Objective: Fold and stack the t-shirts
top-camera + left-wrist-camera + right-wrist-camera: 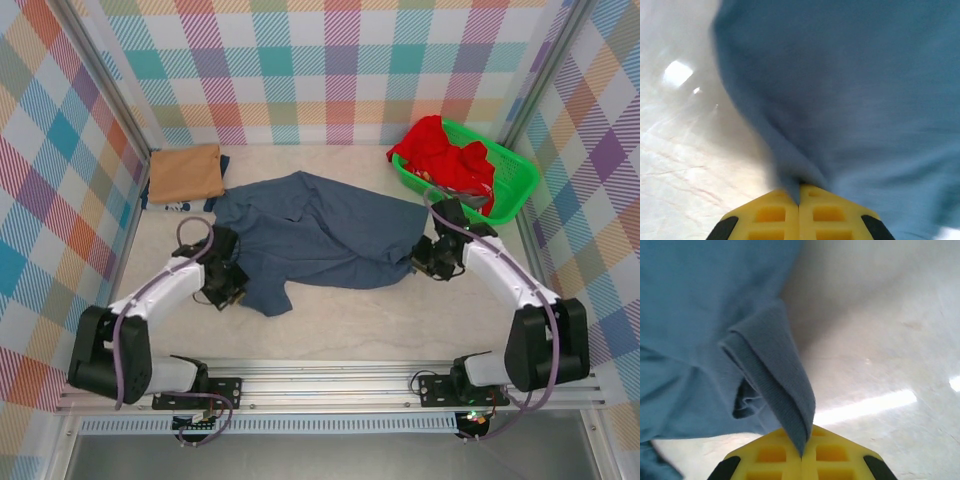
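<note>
Overhead, the slate-blue t-shirt (320, 240) lies crumpled and spread across the middle of the bench (400, 325). The left arm (165, 290) reaches its near-left edge and the right arm (500, 275) its right edge. From that height the jaws are too small to judge.

The left wrist camera gives what the top one cannot. Its yellow fingers (770, 215) are pressed together, with a gathered pinch of blue cloth running into the seam between them, so the left jaws are closed on the shirt. The cloth there is blurred. In the right wrist camera the yellow fingers (832, 457) are likewise closed, and the right jaws grip a folded hem of the same shirt, sharp against the pale bench.

Around it, a tan t-shirt (185, 172) sits folded at the far left, with a dark edge under it that I cannot identify. A red t-shirt (440, 155) is heaped in the green basket (515, 190) at the far right, just beyond the right arm.

Count: at least three t-shirts, one basket, two arms.
</note>
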### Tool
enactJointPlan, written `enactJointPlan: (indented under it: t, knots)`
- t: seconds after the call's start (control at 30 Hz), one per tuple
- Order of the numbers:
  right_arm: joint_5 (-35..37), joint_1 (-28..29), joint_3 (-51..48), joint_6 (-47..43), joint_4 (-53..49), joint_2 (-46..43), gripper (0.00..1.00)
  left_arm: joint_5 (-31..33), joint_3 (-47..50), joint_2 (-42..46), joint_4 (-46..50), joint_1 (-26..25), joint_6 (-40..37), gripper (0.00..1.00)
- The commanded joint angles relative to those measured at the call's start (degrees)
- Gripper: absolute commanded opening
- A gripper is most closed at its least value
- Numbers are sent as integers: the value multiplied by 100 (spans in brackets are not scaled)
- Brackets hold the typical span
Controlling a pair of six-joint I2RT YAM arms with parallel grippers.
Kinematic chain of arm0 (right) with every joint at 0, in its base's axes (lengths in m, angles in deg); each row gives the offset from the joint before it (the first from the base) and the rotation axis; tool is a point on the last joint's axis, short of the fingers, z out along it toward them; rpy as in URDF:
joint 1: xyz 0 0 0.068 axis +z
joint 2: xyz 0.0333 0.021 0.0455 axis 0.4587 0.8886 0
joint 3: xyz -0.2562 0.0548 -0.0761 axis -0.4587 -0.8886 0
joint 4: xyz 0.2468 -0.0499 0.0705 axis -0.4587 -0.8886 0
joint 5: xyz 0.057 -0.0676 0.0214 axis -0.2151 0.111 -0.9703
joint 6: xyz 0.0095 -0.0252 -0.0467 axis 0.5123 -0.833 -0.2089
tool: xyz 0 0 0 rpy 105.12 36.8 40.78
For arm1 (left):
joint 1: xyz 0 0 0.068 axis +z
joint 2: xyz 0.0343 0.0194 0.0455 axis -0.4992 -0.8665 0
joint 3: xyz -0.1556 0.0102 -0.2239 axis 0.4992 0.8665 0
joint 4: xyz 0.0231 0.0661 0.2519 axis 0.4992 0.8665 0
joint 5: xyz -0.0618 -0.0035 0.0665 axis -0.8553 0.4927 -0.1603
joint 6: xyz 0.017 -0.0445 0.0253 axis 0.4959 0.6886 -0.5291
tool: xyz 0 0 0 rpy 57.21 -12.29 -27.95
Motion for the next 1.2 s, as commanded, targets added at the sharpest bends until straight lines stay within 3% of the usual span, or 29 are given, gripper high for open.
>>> enactJointPlan:
  t: [0.0,0.33,0.6,0.77,0.93,1.03,1.17]
  knots:
    - [-125,24,823,-455,103,-487,0,488,-1041,508,-129,-55,-275,0]
    - [-31,14,3569,-716,754,-676,0,1368,-4591,541,-538,-38,-1344,0]
    - [-25,13,4725,-572,1077,-1085,0,1519,-6526,595,-1009,-38,-2030,0]
    - [-79,14,5208,-389,1213,-1033,0,1511,-7995,31,-674,-38,-2057,0]
    - [-350,14,5226,34,1429,-498,0,1005,-9334,-1319,169,156,-1572,0]
    - [-602,-2,5212,340,1758,14,0,444,-9401,-1891,-123,599,-1053,0]
    - [-973,-31,5679,524,2010,863,0,-108,-9546,-2514,-702,978,-1033,0]
